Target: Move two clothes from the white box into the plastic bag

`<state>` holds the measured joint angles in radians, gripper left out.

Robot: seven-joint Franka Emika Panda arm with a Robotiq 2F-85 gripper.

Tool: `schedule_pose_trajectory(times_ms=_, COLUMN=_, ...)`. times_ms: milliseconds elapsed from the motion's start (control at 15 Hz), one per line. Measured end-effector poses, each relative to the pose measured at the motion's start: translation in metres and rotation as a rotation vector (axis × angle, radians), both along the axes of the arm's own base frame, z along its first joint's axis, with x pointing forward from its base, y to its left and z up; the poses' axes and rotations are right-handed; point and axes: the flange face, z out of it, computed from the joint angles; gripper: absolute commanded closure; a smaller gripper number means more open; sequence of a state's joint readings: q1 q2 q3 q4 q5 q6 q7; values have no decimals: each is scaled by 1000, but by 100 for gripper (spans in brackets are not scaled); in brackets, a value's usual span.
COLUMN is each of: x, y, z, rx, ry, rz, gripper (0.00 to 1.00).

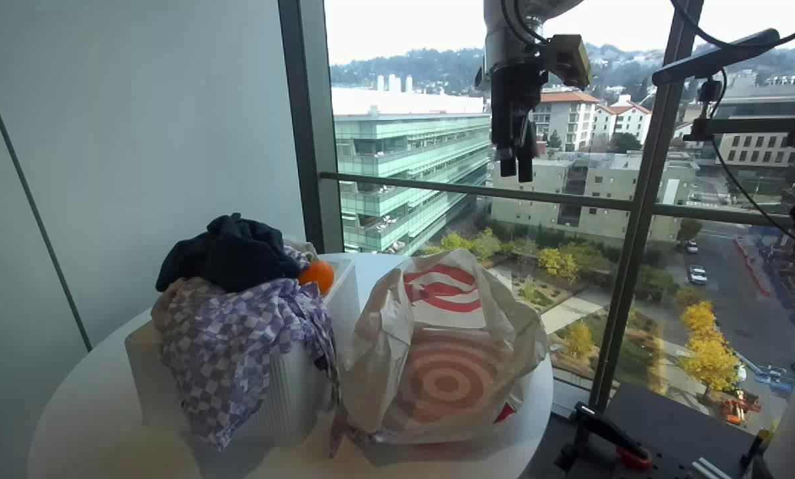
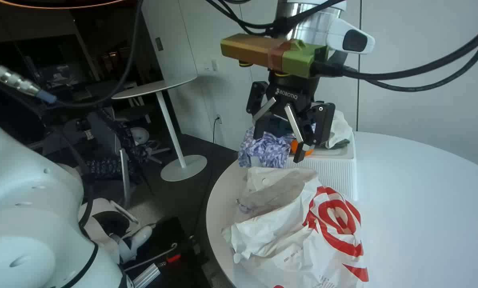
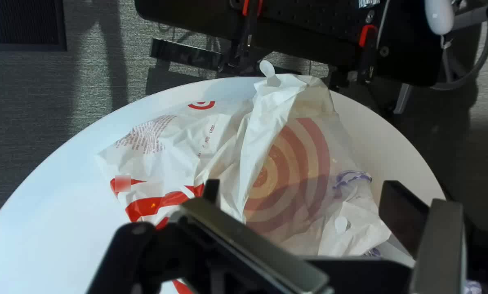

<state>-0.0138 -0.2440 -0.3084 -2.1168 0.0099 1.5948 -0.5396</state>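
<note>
The dark garment (image 1: 227, 256) lies heaped on top of the white box (image 1: 297, 392). The checked garment (image 1: 237, 352) lies below it and hangs over the box's side; it also shows in an exterior view (image 2: 265, 152). The plastic bag (image 1: 450, 392) stands beside the box with its mouth open; it also shows in the wrist view (image 3: 301, 163). A bit of checked cloth shows at the bag's edge; whether inside or beside it I cannot tell. My gripper (image 2: 279, 146) is open and empty, high above the bag. Its fingers (image 3: 307, 202) span part of the bag in the wrist view.
An orange item (image 1: 317, 275) sits at the box's rim, with a pale cloth (image 2: 339, 130) near it. Box and bag share a round white table (image 2: 415, 208). A window frame (image 1: 477, 189) stands behind. The robot's base mount (image 3: 293, 36) lies past the table edge.
</note>
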Motion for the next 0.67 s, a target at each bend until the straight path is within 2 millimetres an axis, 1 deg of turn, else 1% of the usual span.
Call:
schedule_pose_trajectory(times_ms=200, x=1, y=-1, z=4, rx=-2, ry=-9, rz=-1, gripper=0)
schedule_pose_trajectory(times_ms=467, x=1, y=-1, z=4, rx=-3, ry=-10, rz=-1, gripper=0)
schedule_pose_trajectory(times_ms=600, x=4, y=4, z=0, rx=-8, ry=-1, rz=7, gripper=0)
schedule_pose_trajectory(times_ms=667, x=10, y=10, z=-5, rx=-14, ry=6, rz=20, gripper=0)
